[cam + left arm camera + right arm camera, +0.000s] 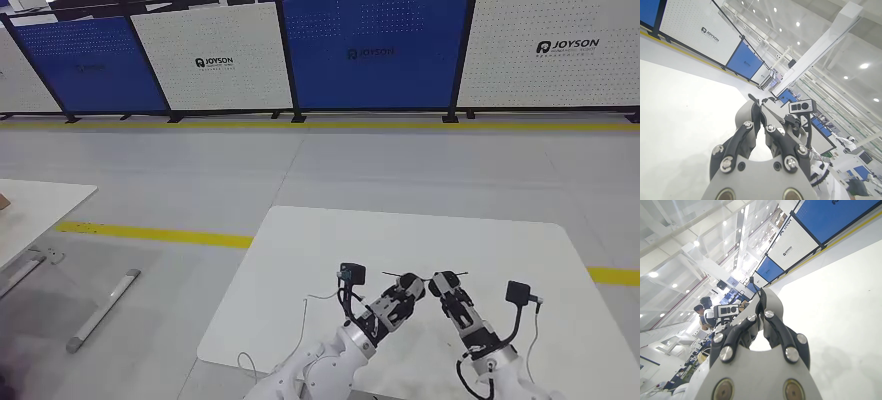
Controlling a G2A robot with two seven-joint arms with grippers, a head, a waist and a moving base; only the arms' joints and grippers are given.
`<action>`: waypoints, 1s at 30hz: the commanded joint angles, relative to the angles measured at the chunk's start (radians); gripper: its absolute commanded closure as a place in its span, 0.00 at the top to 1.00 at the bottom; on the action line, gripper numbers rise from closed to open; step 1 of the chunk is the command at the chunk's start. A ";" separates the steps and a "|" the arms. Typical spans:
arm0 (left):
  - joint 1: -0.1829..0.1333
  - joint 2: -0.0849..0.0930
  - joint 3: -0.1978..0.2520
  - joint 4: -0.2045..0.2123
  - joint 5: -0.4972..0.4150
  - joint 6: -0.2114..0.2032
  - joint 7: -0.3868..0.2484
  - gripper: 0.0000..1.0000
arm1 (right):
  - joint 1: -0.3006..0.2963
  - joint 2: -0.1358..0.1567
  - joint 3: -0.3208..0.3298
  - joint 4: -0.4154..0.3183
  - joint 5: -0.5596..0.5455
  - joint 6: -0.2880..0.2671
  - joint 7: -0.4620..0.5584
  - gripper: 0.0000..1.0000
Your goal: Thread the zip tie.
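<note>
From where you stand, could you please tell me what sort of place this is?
Probably a large factory hall or robotics test floor: blue and white perforated partition panels fence the area, a yellow line is painted on the floor, and a high ceiling carries rows of lamps.

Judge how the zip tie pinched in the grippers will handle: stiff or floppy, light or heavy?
Probably springy, not limp: the zip tie juts past the right gripper unsupported, slightly curved. Likely very light: a thin strip, also pinched in the left gripper.

Left gripper (758,106) and right gripper (761,295) each present grey metal plates, black linkage fingers, silver screws and brass-coloured insets.
</note>
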 commanded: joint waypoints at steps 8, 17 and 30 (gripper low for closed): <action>-0.005 -0.003 0.007 0.008 0.014 0.015 0.010 0.00 | -0.001 0.002 0.004 -0.003 0.013 0.002 -0.008 0.39; -0.011 -0.006 0.009 0.019 0.008 0.021 0.022 0.00 | -0.004 0.005 0.017 0.003 0.025 -0.007 -0.028 0.21; -0.010 -0.010 0.003 0.017 -0.022 0.029 0.038 0.00 | -0.017 0.009 0.009 0.007 -0.061 -0.022 -0.058 0.26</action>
